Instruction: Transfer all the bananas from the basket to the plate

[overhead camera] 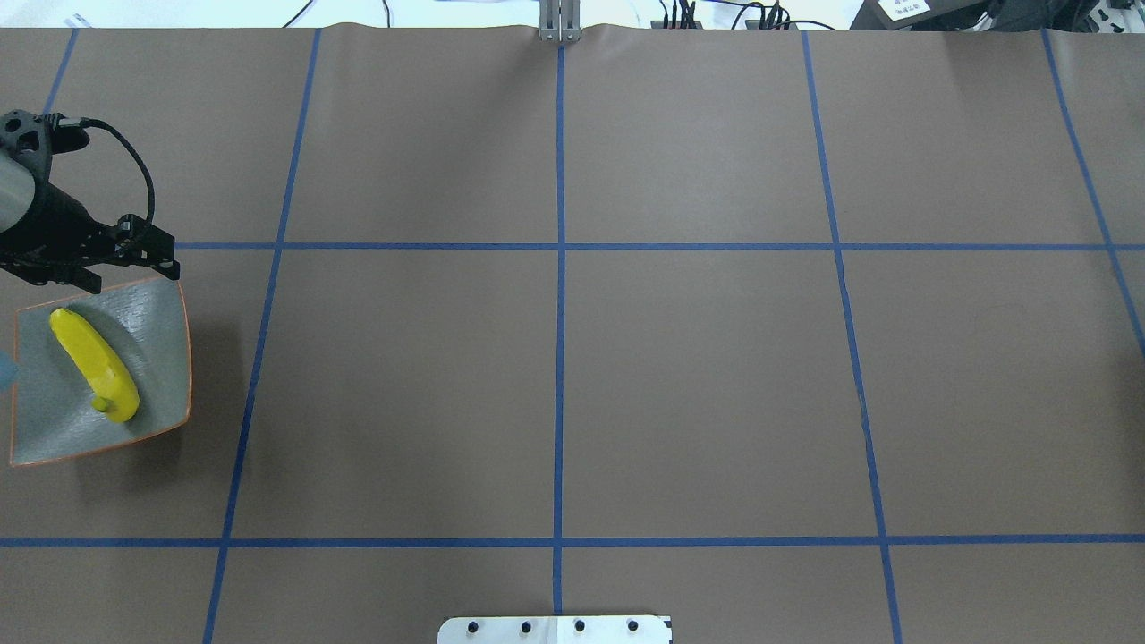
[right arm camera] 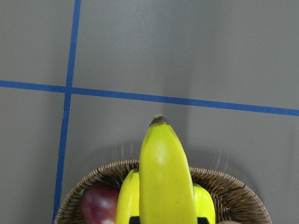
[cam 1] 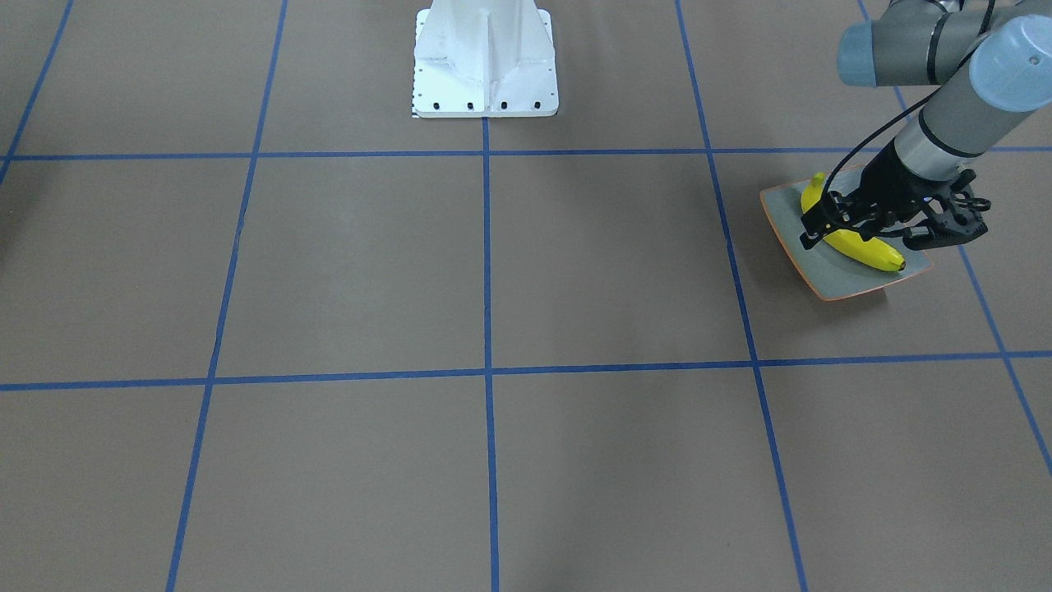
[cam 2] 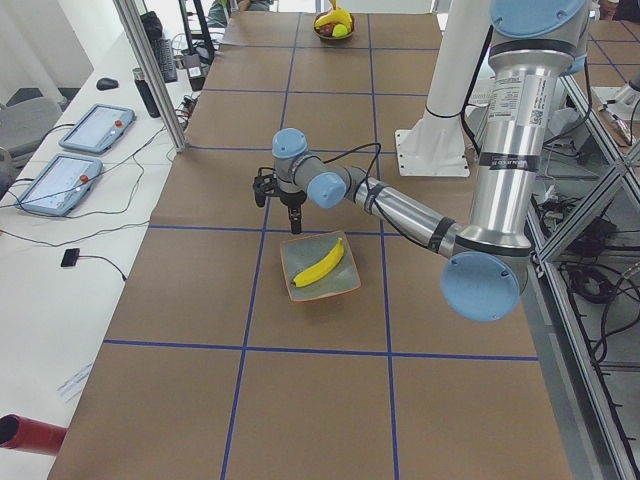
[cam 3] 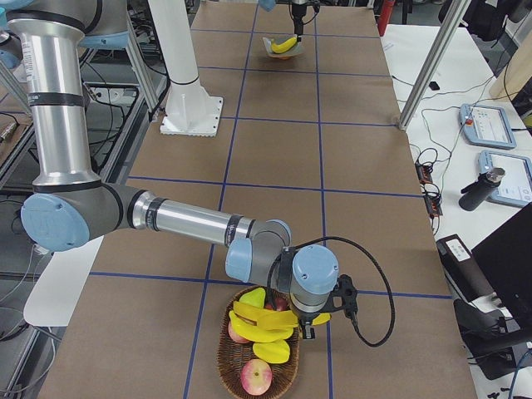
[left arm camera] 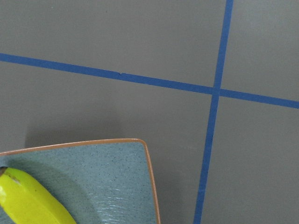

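Lift straight up with the right gripper (cam 3: pixel 309 331), seemingly closed around the middle of the raised banana (right arm camera: pixel 166 177) above the wicker basket (right arm camera: pixel 229 182), though barely seen. Clear the rim and the other bananas (cam 3: pixel 258 330) before swinging toward the plate (overhead camera: pixel 161 358), well apart. Mind the left gripper (overhead camera: pixel 132 268), spread open and empty over the plate's edge beside the resting banana (overhead camera: pixel 94 362).

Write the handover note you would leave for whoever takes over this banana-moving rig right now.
Left gripper: open, empty, over the plate's far edge.
Right gripper: seemingly shut on the held banana, over the basket.
Done: one plated banana lies on the plate.
Left: move the held banana across, then the basket bananas; leave the red fruit.
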